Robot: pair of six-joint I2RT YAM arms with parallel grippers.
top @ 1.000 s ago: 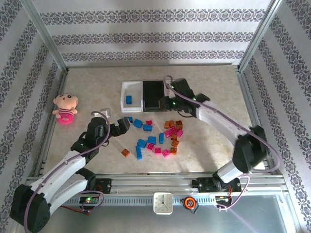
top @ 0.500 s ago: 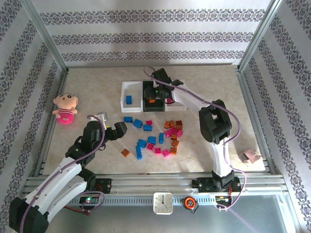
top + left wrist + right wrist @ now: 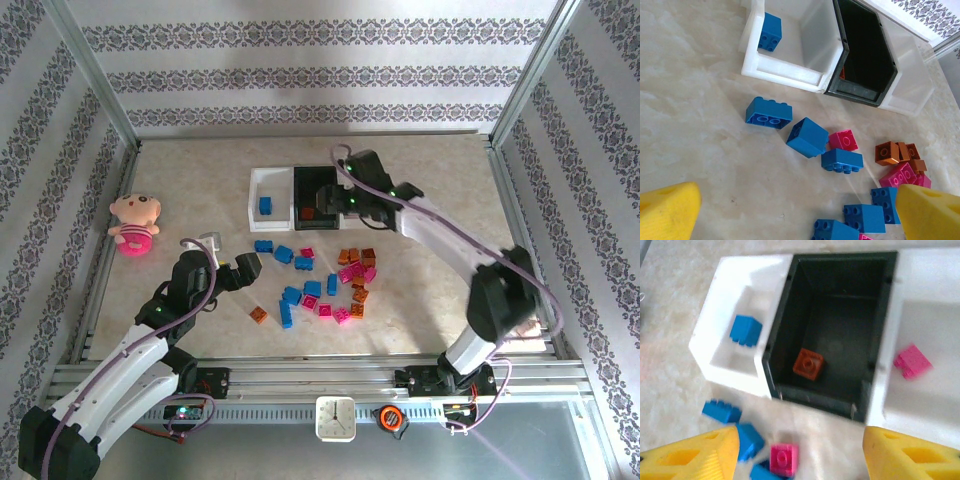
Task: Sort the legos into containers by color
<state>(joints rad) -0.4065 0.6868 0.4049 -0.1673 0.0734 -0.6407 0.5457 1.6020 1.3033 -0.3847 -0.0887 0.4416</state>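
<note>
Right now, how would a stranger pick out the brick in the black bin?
On the far half of the table, take the black bin between two white ones. Alone on its floor lies the orange brick; the left white bin holds a blue brick, the right white bin a pink brick.

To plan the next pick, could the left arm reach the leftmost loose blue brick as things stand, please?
Probably yes: the left gripper is open and facing the blue brick, with nothing between them.
</note>
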